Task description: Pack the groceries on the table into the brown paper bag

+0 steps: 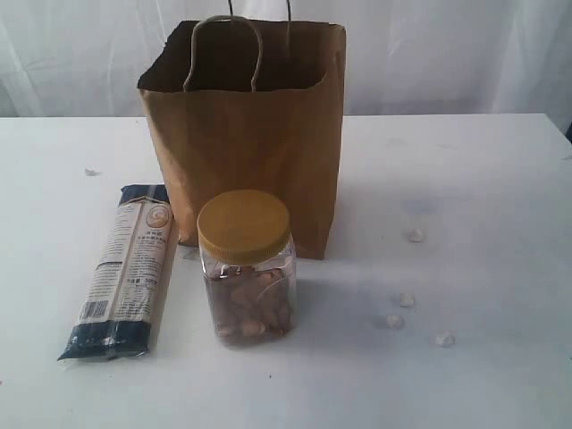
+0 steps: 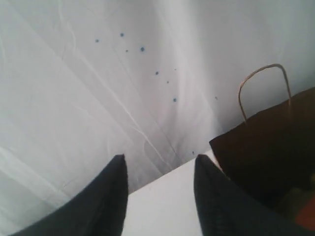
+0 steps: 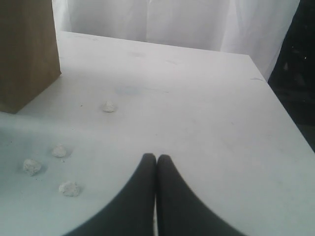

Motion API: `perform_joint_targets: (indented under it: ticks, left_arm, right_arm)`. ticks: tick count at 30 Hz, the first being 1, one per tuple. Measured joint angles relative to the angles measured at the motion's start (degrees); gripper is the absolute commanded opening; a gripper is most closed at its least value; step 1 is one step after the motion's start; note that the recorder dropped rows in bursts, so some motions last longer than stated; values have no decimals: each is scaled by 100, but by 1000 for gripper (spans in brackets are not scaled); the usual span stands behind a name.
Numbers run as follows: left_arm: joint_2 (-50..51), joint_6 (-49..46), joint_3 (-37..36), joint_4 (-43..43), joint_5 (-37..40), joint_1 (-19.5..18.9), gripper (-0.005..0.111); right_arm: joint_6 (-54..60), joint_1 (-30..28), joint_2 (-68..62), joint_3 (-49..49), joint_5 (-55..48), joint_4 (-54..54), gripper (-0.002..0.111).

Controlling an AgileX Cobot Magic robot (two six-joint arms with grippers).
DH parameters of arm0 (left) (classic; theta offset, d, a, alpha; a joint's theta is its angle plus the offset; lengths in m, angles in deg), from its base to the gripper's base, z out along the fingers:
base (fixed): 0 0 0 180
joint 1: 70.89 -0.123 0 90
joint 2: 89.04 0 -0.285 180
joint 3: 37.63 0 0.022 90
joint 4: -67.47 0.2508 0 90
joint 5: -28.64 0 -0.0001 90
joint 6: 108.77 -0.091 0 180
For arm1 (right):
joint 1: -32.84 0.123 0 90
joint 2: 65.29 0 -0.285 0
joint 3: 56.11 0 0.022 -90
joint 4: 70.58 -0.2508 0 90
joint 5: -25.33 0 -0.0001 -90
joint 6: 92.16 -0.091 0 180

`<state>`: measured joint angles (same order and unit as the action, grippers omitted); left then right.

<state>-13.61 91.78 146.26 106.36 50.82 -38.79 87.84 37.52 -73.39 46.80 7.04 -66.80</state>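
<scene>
Front and centre on the table (image 1: 483,179), the clear yellow-lidded jar (image 1: 246,268) stands just before the brown paper bag (image 1: 250,152), and the long navy-beige pasta packet (image 1: 125,268) lies flat beside it on the left arm's side, neither yet packed. Up by the bag's open mouth the left gripper (image 2: 160,158) hangs with jaws apart and nothing between them, while the right gripper (image 3: 156,156) sits low over the table, fingers pressed together and empty. I'd worry the jar's smooth sides could slip from a shallow pinch, or a lift so near could tip the light bag.
</scene>
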Motion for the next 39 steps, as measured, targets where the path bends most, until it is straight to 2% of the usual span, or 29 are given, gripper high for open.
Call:
perform_joint_targets:
  ticks: [4, 5, 9, 12, 16, 23, 26, 30, 32, 35, 37, 39]
  left_arm:
    - [-65, 0, 0, 67, 621, 0, 1]
    - [-65, 0, 0, 81, 757, 0, 0]
    - [-13, 0, 0, 104, 1482, 0, 0]
    - [-3, 0, -105, -18, 1653, -5, 0]
    - [-13, -325, -410, -749, 1677, -5, 0]
    - [-46, -1234, -1442, -1994, 1541, -5, 0]
    - [-58, -1237, -1896, -2208, 1458, -5, 0]
    - [-358, -676, -2453, -2287, 1286, -5, 0]
    - [-609, -240, -2686, -2079, 1074, -5, 0]
    - [-1054, 902, -3024, -942, 943, -5, 0]
    - [-1332, 1926, -3272, 213, 1309, -5, 0]
    - [-1512, 2699, -3546, 1209, 2011, -5, 0]
  right_arm:
    - [0, 0, 0, 0, 0, 0, 0]
    - [0, 0, 0, 0, 0, 0, 0]
    - [0, 0, 0, 0, 0, 0, 0]
    - [0, 0, 0, 0, 0, 0, 0]
    - [0, 0, 0, 0, 0, 0, 0]
    - [0, 0, 0, 0, 0, 0, 0]
    - [0, 0, 0, 0, 0, 0, 0]
    - [0, 0, 0, 0, 0, 0, 0]
    - [0, 0, 0, 0, 0, 0, 0]
    - [0, 0, 0, 0, 0, 0, 0]
    - [0, 0, 0, 0, 0, 0, 0]
    - [0, 0, 0, 0, 0, 0, 0]
